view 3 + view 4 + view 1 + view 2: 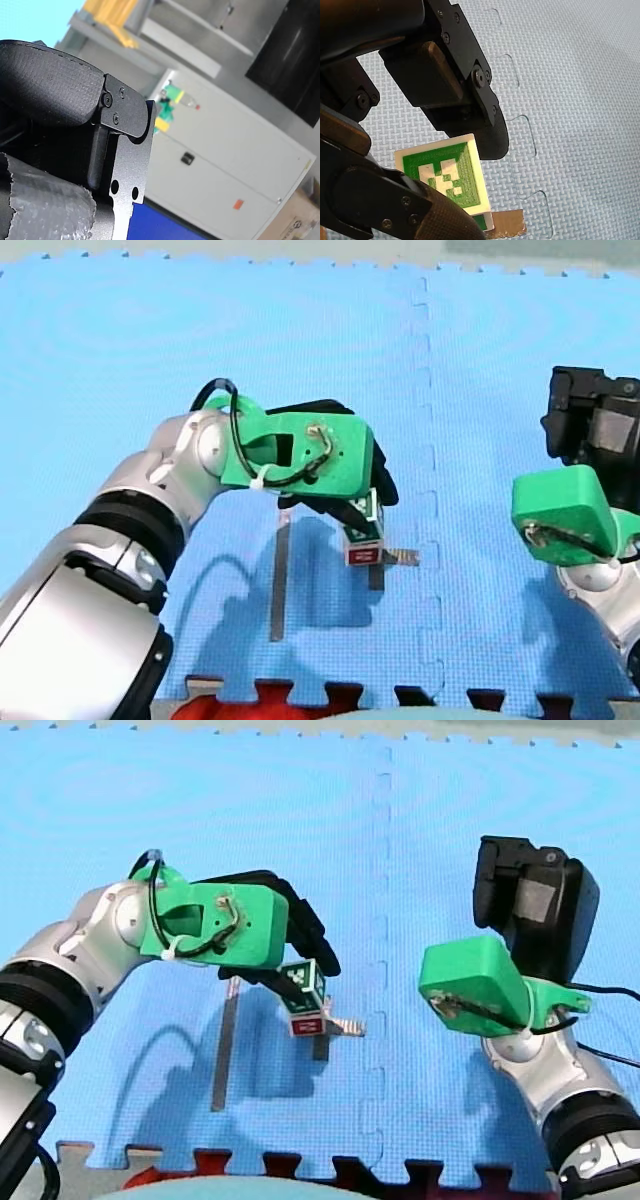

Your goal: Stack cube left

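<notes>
Green cube, white-edged with a green-and-white square marker on its faces, is gripped in the left robot hand near the middle of the blue foam mat. It sits at the tips of the black fingers, below and just in front of the green wrist housing, and is turned a little askew. The left arm reaches in from the near left.

In the second wrist view, one black finger presses against one edge of the cube and another covers the opposite corner. The marker face shows between them.

Directly under the green cube stands a red cube on the mat, its white label facing the camera. The two look to be touching or nearly so, but whether the upper one rests its weight on the lower one cannot be told.

A short shiny metal piece lies on the mat just beside the red cube, on its right. A long grey strip lies flat to the cubes' left, running toward the near edge.

The right robot hand holds nothing and is raised above the mat's right part, well apart from both cubes, beyond its own green wrist housing.
</notes>
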You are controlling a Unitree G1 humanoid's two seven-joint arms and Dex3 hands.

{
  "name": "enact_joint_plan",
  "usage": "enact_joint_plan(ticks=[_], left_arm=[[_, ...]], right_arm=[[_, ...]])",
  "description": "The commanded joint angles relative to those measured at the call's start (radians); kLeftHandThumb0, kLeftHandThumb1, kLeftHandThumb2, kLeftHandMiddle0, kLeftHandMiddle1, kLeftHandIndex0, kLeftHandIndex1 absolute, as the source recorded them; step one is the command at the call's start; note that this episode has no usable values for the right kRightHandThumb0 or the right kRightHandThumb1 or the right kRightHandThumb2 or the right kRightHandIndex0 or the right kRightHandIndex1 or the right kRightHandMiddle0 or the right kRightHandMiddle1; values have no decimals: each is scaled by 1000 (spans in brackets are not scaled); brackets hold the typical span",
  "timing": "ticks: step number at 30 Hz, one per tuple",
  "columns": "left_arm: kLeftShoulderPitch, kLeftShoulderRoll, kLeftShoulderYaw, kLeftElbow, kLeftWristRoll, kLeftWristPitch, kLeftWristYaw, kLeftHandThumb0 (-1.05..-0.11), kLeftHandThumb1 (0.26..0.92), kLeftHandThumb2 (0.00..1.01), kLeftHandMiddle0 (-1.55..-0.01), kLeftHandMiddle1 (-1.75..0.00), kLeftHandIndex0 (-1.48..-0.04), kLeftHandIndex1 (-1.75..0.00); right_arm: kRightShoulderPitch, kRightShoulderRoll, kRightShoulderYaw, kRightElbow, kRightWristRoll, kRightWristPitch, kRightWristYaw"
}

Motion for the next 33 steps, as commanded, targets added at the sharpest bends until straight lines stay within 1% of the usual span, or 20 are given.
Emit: enact_joint_plan(ticks=[1,7,19,33], left_arm=[[-1,3,-10,-1,12,-2,4,-463,840,0,-1091,-1746,-1407,-12],[-2,4,-25,-2,28,-4,15,-466,825,0,-1081,-1746,-1379,0],[13,8,-32,3,38,-23,55,-475,818,0,-1067,-1746,-1359,0],[18,8,-55,6,68,-39,104,-482,808,0,-1050,-1746,-1350,0]], right_arm=[[1,-1,-1,-1,0,2,-4],[2,1,-1,-2,1,1,-4],[3,0,-3,-1,4,-3,-2],[7,0,-3,-2,4,-9,-4]])
